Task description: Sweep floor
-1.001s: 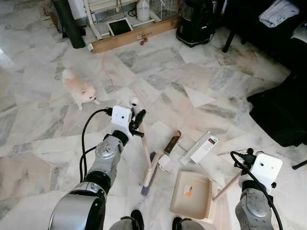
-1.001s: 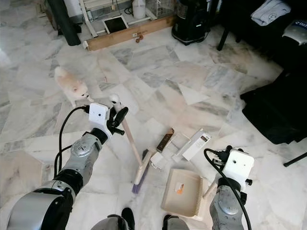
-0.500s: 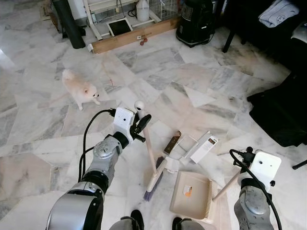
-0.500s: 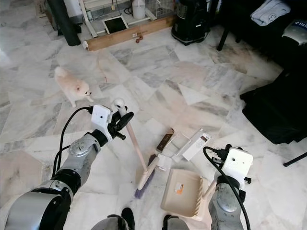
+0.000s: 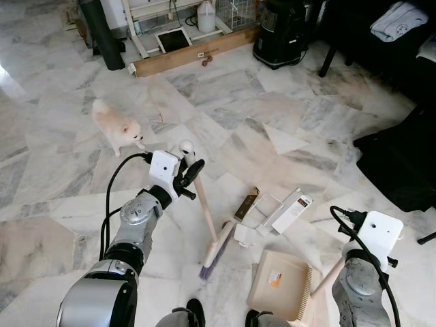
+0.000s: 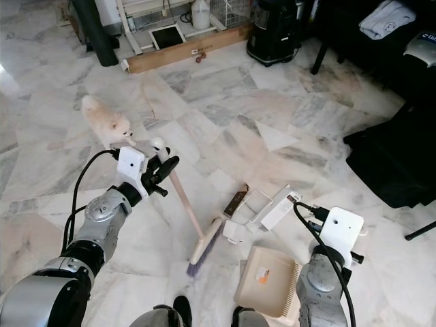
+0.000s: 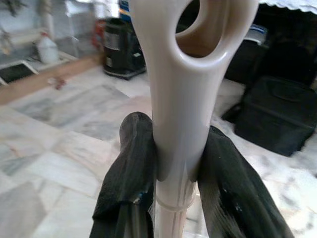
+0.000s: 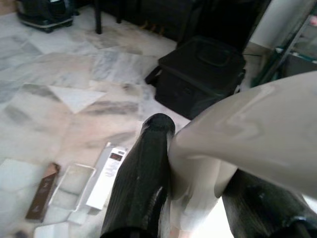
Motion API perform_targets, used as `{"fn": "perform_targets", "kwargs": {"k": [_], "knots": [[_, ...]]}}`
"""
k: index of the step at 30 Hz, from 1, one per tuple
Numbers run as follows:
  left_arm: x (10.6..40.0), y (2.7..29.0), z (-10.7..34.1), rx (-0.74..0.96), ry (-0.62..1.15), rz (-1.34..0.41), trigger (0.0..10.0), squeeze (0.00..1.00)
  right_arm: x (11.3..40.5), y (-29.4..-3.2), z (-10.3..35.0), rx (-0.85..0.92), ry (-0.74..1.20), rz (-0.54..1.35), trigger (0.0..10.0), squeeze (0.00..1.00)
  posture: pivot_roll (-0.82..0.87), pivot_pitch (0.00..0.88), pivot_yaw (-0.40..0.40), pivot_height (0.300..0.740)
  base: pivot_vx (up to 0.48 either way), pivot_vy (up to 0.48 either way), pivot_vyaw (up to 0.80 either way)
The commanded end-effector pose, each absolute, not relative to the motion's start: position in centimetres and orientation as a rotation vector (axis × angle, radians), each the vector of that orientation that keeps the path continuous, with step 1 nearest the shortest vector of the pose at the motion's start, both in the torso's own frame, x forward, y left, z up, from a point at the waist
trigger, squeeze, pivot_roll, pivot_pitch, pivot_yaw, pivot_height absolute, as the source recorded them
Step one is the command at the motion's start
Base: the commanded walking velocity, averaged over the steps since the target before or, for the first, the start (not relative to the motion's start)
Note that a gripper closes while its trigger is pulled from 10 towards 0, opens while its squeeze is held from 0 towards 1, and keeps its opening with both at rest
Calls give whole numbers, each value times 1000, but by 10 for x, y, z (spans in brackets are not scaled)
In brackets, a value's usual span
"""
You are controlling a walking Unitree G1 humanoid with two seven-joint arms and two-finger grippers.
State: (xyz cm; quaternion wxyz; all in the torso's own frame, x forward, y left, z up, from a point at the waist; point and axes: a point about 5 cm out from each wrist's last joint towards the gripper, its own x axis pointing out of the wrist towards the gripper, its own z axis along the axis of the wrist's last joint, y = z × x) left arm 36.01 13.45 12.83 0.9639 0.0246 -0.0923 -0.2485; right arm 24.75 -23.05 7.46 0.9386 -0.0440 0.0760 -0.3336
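1. in the left eye view you are gripping the cream plastic broom with its long handle [image 5: 204, 204] near its top in the left gripper [image 5: 189, 176], so the leaning shaft is giving you leverage over the purple-bristled head [image 5: 212, 251] resting on the grey marble floor [image 5: 272, 122]. the head is lying just beside the litter: a brown wrapper [image 5: 245, 204], a clear flat packet [image 5: 264, 207] and a white carton [image 5: 293, 212].
2. in the right eye view the beige plastic dustpan [image 6: 264, 281] is sitting flat by the litter, ready to be catching it. a small cream fluffy dog [image 6: 102, 124] is standing well apart, beyond the broom.
3. in the left wrist view both black fingers [image 7: 130, 168] are pinching the broom handle below its hanging loop.
4. in the right wrist view the right gripper [image 8: 194, 193] is clamping its fingers on the dustpan's upright pale handle [image 8: 247, 129], steadying it.
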Motion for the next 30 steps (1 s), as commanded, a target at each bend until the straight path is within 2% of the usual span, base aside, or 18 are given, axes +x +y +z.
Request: {"fn": "perform_targets", "kwargs": {"k": [1,8,17,23,30], "knots": [[359,146,129,70,-209,-459,10000,0,236,-244,64,-158,214,-757,10000,0,-98,180,14,740,0,0,0],[362,143,141,67,-269,-418,10000,0,237,-247,64,-153,205,-780,10000,0,-99,188,16,740,0,0,0],[362,126,131,41,-203,-452,10000,0,238,-243,66,-90,147,-749,10000,0,-108,200,29,740,0,0,0],[362,135,127,-1,-195,-374,10000,0,247,-231,68,-36,108,-653,10000,0,-97,199,32,740,0,0,0],[361,147,127,-2,-201,-314,10000,0,253,-224,67,-15,96,-616,10000,0,-85,185,35,740,174,-340,0]]}}
